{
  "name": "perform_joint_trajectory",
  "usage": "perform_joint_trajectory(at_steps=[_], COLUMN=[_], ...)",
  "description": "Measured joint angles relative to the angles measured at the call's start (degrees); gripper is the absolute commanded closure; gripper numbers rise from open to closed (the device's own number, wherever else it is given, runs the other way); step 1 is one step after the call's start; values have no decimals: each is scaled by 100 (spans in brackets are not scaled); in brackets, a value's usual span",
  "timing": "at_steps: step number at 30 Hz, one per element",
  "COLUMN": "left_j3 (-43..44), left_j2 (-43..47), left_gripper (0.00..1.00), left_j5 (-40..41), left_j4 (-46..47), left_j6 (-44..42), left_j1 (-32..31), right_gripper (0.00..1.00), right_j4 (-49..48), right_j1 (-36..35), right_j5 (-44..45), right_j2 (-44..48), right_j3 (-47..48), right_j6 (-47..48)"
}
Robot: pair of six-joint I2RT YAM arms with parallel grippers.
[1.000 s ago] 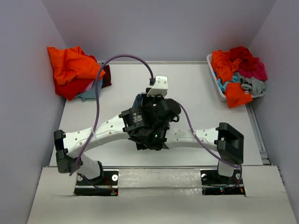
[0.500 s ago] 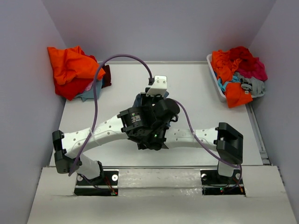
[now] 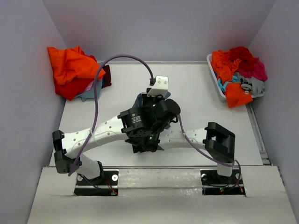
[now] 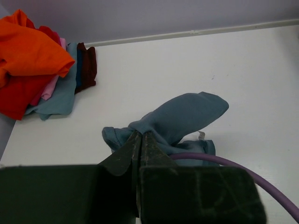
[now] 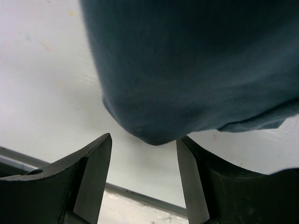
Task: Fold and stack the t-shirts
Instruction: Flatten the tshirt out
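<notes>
The flat white table (image 3: 201, 93) carries a loose stack of orange, red and teal t-shirts (image 3: 70, 70) at its far left corner. At its far right edge stands a white plastic bin (image 3: 214, 77), heaped with unfolded orange, red, magenta and grey t-shirts (image 3: 238, 65). The dark slate-blue cloth t-shirt (image 4: 182, 116) hangs down over mid-table, largely hidden under both wrists in the overhead view. Seen from the left wrist, its long axis runs away from the arm and to the right. The left pincer (image 4: 141, 135) has its fingers pressed together and appears clamped on a gathered fold at the garment's near end. The right pincer (image 5: 144, 140) stands apart and grips nothing. A rounded fold of the same garment sits directly ahead of its gap, close to both fingertips. In the inspector's judgement the right arm is placed to close on that fold; an advance straight forward would suffice.
</notes>
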State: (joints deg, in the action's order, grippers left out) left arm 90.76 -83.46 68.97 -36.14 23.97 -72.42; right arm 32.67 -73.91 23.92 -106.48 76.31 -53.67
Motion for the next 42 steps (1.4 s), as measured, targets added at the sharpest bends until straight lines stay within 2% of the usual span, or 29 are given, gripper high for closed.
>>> perform_joint_trajectory(at_steps=[6,11,15,24,31,32,35,40,42], left_j3=[0,0,0,0,4,13,46,111,111], left_j2=[0,0,0,0,0,0,0,0,0], left_gripper=[95,94,95,95,94,94,94,94,94], left_j5=[0,0,-2,-120,-210,-219,-249,-258,-254], left_j4=[13,31,35,-129,-267,-293,-337,-374,-389], left_j6=[-39,-57,-66,28,59,59,59,59,59], left_j1=[-68,-70,-70,-74,-192,-214,-247,-247,-247], right_gripper=[35,30,29,28,47,58,75,90,93], right_j4=[-92,-168,168,601,918,933,970,1049,1067], right_j1=[-2,-4,-4,-7,-7,-7,-7,-7,-7], right_j5=[20,323,876,1333,1598,1631,1696,1753,1751], right_j2=[-245,291,555,562,562,562,562,562,562], right_j3=[-116,-651,-579,-442,-442,-442,-435,-396,-389], right_j6=[-229,-654,-918,-1244,-1432,-1449,-1488,-1526,-1530])
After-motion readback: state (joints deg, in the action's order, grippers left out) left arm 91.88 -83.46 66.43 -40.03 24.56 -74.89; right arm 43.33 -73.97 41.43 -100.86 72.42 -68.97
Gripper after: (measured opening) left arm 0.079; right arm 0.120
